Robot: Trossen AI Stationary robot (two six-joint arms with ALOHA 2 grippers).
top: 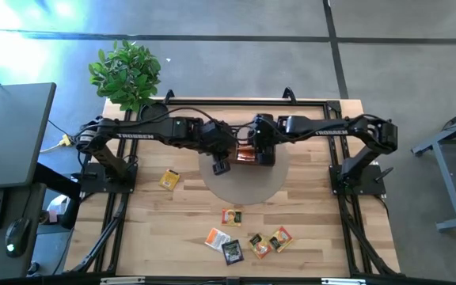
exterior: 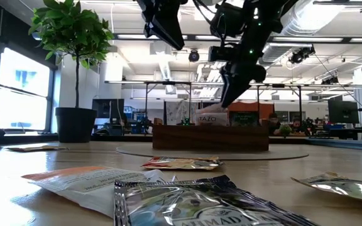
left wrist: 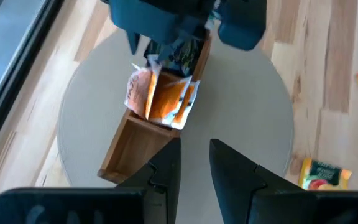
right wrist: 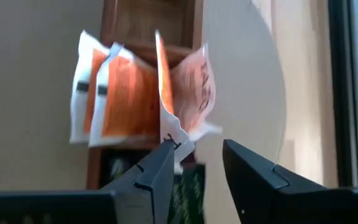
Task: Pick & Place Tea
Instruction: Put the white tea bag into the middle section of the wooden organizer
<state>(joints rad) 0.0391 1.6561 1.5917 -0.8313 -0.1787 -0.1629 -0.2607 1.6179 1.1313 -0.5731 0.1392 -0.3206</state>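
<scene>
OK, right gripper [right wrist: 194, 165] jaws parted over the wooden tray [left wrist: 129, 146], orange tea packets [right wrist: 138, 96] upright inside; corner contact unclear. Left gripper [left wrist: 194, 165] slightly open, empty.

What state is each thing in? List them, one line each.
Right hand: open above the tray, holding nothing.
Left hand: part open, empty, hovering near the tray.
Wooden tray: on the round mat, one end compartment empty.
White-and-orange packets: standing upright in the tray.
Loose packets: lying flat on the table.
</scene>
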